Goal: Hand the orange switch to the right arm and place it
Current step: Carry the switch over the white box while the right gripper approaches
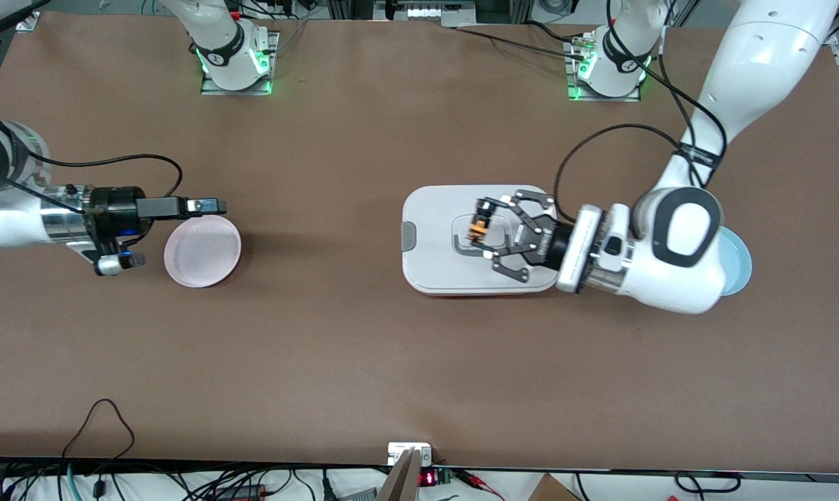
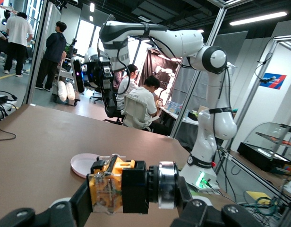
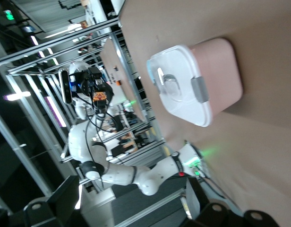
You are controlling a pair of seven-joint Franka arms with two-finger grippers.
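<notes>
The orange switch (image 1: 478, 228), a black body with orange parts and a silver collar, is clamped crosswise between the black linkage fingers of my left gripper (image 1: 485, 233). It hangs in the air over the white lid of a box (image 1: 433, 243). In the left wrist view the switch (image 2: 122, 184) fills the space between the fingers of the left gripper (image 2: 131, 198). My right gripper (image 1: 207, 205), slim and black, is open and empty over the rim of a pink plate (image 1: 202, 250) at the right arm's end of the table. The right wrist view shows the switch (image 3: 99, 97) at a distance.
The white-lidded box with a grey latch and pink base also shows in the right wrist view (image 3: 183, 80). A light blue plate (image 1: 736, 261) lies partly under the left arm. The pink plate shows in the left wrist view (image 2: 84, 163). Brown tabletop lies between box and pink plate.
</notes>
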